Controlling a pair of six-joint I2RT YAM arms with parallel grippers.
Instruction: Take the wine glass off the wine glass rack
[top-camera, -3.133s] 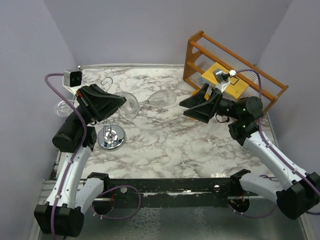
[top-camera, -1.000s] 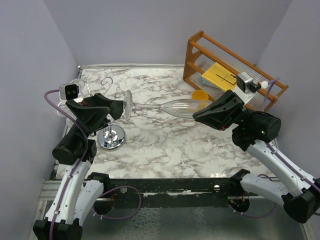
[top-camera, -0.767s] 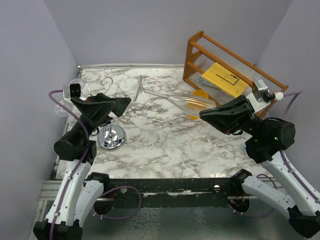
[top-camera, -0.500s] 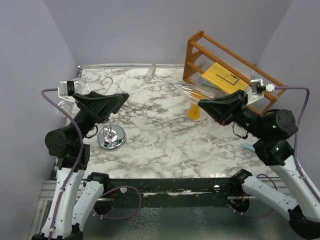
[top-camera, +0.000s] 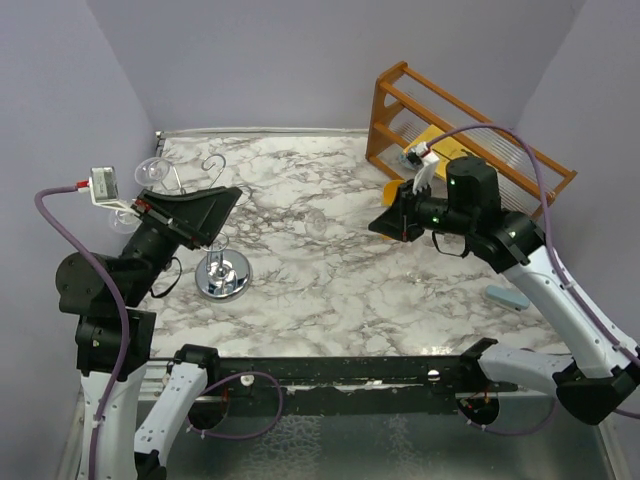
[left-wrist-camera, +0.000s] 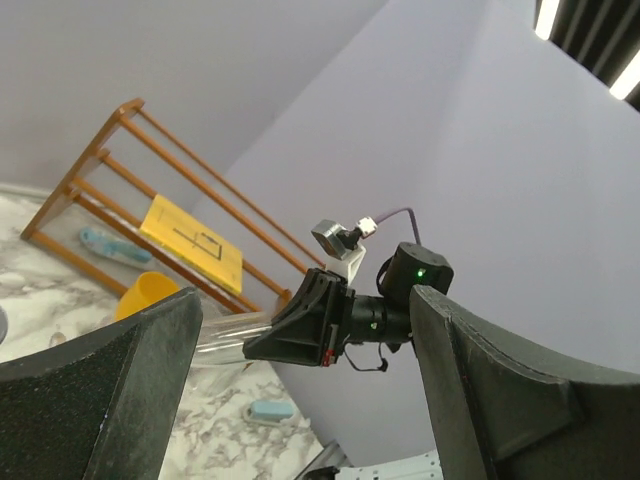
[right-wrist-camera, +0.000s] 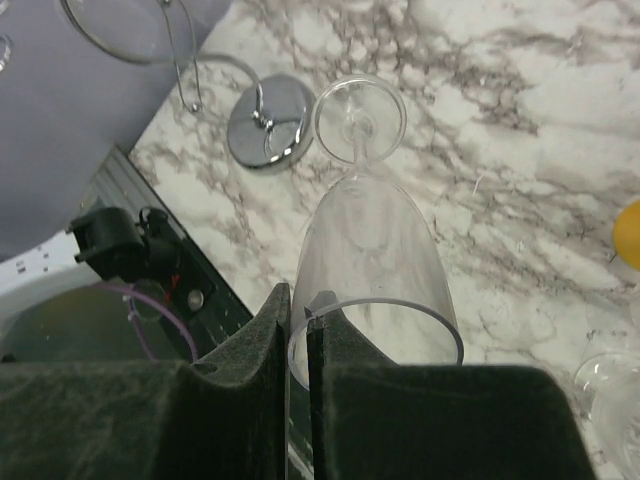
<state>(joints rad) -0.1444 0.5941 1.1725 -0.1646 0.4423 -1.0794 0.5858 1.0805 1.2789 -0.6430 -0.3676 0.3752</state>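
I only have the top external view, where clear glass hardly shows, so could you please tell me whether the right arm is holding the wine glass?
Observer: Yes, the right wrist view shows the right jaws shut on the rim of the wine glass.
Operator: Is it free of the wine glass rack?
Observer: Yes, the wires of the wine glass rack lie beside its foot, none around its stem.
Operator: And the left jaws?
Observer: The left wrist view shows them open, nothing between them.
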